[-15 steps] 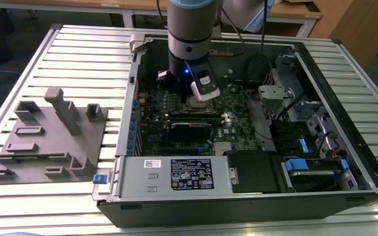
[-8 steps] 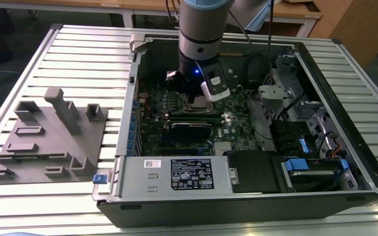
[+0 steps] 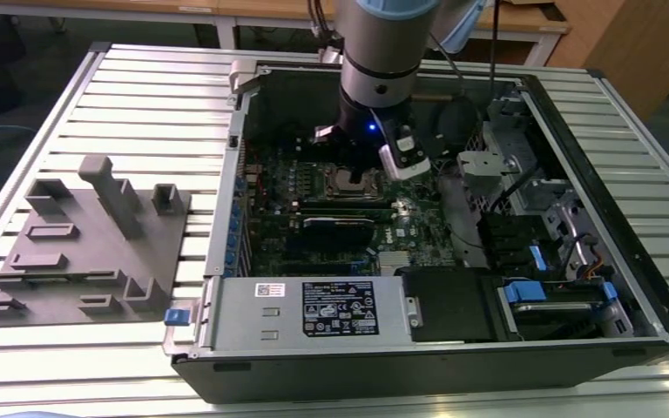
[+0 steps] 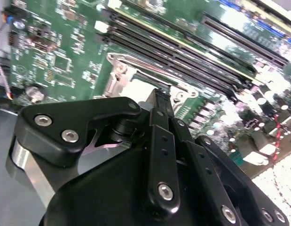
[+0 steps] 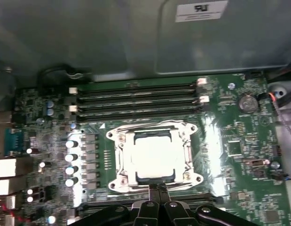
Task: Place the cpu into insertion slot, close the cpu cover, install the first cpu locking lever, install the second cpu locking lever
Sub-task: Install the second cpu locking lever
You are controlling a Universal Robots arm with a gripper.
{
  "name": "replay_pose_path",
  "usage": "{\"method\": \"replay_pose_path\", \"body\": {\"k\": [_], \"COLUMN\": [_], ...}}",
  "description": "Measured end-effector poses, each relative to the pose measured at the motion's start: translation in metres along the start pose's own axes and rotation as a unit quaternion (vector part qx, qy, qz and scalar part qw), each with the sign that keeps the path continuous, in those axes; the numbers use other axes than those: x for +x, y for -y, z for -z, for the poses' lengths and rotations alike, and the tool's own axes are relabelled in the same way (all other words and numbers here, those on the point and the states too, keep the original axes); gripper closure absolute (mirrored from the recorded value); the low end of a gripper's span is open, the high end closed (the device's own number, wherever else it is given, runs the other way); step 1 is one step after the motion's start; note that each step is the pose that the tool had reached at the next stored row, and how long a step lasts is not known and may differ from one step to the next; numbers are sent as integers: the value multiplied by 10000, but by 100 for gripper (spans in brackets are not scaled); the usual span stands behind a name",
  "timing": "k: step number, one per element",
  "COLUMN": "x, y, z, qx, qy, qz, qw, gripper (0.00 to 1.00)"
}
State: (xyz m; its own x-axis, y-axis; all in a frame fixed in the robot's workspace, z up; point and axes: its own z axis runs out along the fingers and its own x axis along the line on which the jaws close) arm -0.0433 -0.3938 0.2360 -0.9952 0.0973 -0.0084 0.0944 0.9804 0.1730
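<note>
The cpu (image 5: 154,157), a pale silvery square, lies flat in the insertion slot (image 5: 174,175) on the green motherboard. The cpu cover (image 5: 121,141), a silver frame with a window, lies down flat around it. In the first wrist view my gripper (image 5: 158,188) is shut, its black fingertips pressed together with nothing between them, right at the edge of the frame. In the second wrist view the gripper (image 4: 157,92) points at the same silver frame (image 4: 118,70). In the exterior view the arm hangs over the slot (image 3: 352,181) inside the open computer case.
Long black memory slots (image 5: 136,94) run along both sides of the socket. A coin battery (image 5: 247,101) sits beyond them. A grey power supply (image 3: 311,309) and drive bays (image 3: 543,261) fill the case. A grey fixture (image 3: 91,252) stands on the table at the exterior view's left.
</note>
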Motion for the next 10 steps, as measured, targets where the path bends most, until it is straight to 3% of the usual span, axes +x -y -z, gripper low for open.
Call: {"method": "replay_pose_path", "body": {"k": [6,10], "x": [0,-74], "y": [-100,-108], "z": [-18,-20], "qx": [22,23], "qy": [3,3], "qz": [1,1], "qw": [10000,10000], "gripper": [89,89]}}
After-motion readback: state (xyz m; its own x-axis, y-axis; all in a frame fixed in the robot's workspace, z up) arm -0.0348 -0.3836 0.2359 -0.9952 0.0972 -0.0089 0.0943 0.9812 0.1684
